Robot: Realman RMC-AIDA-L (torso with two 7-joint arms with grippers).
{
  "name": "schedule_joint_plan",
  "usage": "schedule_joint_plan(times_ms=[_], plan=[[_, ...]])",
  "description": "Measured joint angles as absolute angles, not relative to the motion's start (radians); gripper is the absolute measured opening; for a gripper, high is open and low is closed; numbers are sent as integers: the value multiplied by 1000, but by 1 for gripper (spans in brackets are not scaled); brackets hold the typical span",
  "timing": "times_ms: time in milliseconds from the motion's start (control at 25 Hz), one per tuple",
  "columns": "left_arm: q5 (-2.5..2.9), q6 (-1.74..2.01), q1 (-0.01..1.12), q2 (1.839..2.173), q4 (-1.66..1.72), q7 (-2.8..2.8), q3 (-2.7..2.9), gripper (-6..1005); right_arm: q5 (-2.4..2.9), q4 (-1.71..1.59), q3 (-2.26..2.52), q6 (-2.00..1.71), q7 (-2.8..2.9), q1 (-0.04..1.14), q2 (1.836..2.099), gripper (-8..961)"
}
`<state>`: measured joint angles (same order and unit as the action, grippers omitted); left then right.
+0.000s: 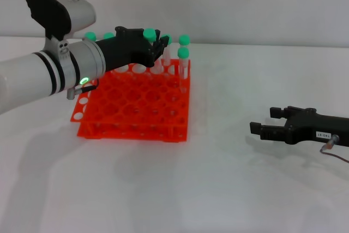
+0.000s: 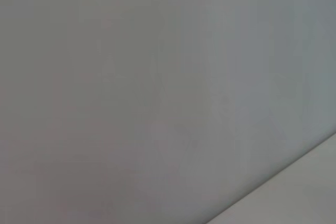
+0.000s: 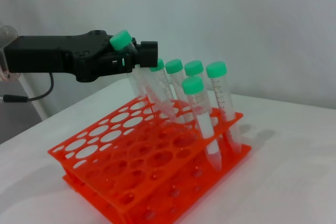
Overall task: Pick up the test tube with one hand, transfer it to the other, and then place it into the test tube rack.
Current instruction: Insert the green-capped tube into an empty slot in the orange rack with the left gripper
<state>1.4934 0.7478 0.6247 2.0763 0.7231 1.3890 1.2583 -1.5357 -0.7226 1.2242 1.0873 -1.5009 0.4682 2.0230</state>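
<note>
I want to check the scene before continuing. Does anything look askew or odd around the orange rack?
Only one thing: the clear green-capped test tube in the black left gripper leans over the orange-red plastic rack, tip down among the standing tubes in its far rows. The right gripper is held open above the white table.

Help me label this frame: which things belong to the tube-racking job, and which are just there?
Job:
- test tube, held tilted over the rack
- left gripper, shut on it
- test tube rack
- right gripper, open, held above the table

Just there:
- other green-capped tubes in the rack
- white table
</note>
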Motion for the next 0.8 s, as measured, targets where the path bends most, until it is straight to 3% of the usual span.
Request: schedule_joint_plan(times_ms=[800], plan=[[1472, 755, 678, 2079, 611, 1330, 1205, 263, -1535, -722, 1224, 1075, -1494, 470, 2020, 857]])
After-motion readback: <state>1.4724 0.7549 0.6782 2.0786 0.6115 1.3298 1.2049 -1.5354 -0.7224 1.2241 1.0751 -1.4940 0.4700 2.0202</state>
